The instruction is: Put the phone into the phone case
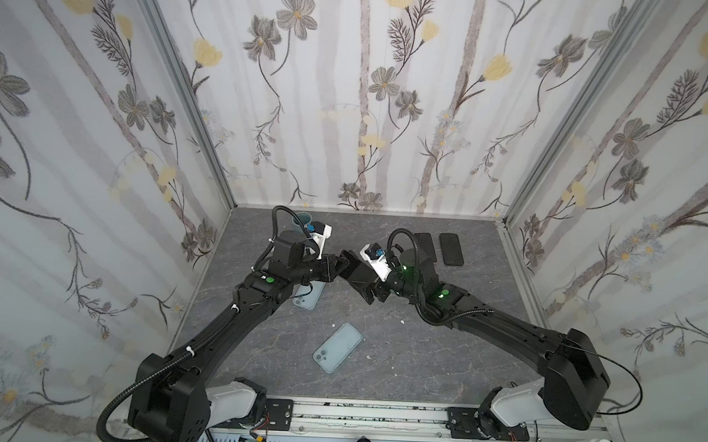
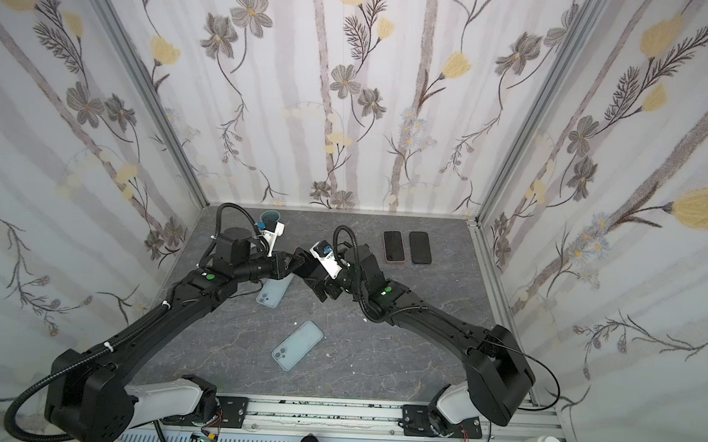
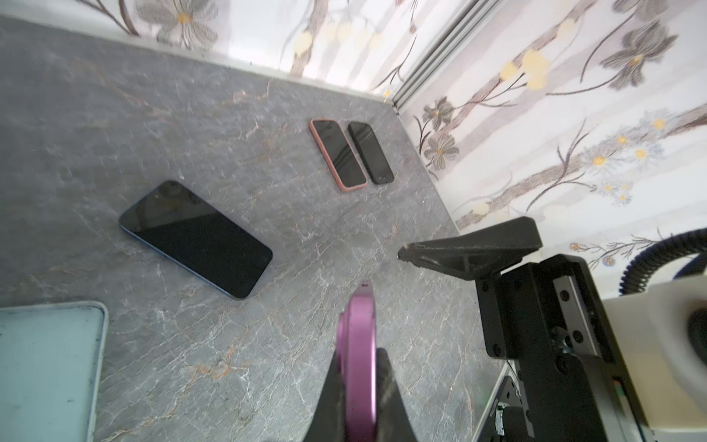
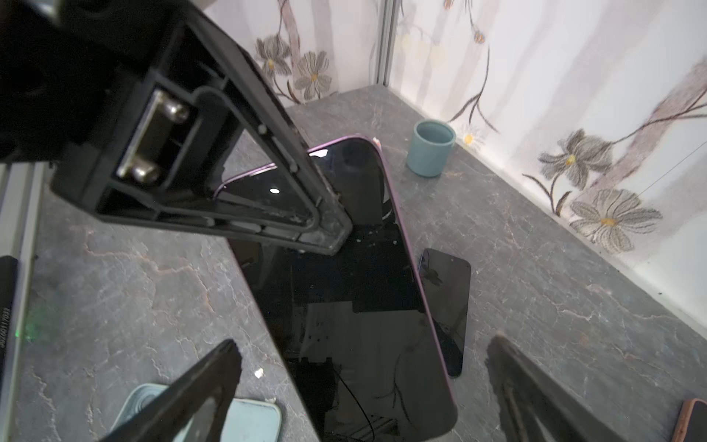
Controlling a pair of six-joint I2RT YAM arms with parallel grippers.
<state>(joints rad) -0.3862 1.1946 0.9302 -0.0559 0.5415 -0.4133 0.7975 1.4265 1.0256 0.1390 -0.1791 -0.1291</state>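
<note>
Both top views: left gripper [image 1: 337, 265] and right gripper [image 1: 355, 278] meet in mid-air over the tabletop [image 1: 420, 358], blue phone case [image 1: 337, 348] lying free near the front. Left wrist: left gripper's clamped on the purple phone [image 3: 359, 336], seen edge-on. Right wrist: right gripper's spread wide either side of it, touching nothing. One-ended pinch, so I'd guess the phone could swivel or slip heading for the case.

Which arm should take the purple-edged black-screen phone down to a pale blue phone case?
Left. The left gripper is shut on the purple-edged phone; the right gripper stands open around it, gripping nothing. A pale blue phone case lies partly under the left arm.
</note>
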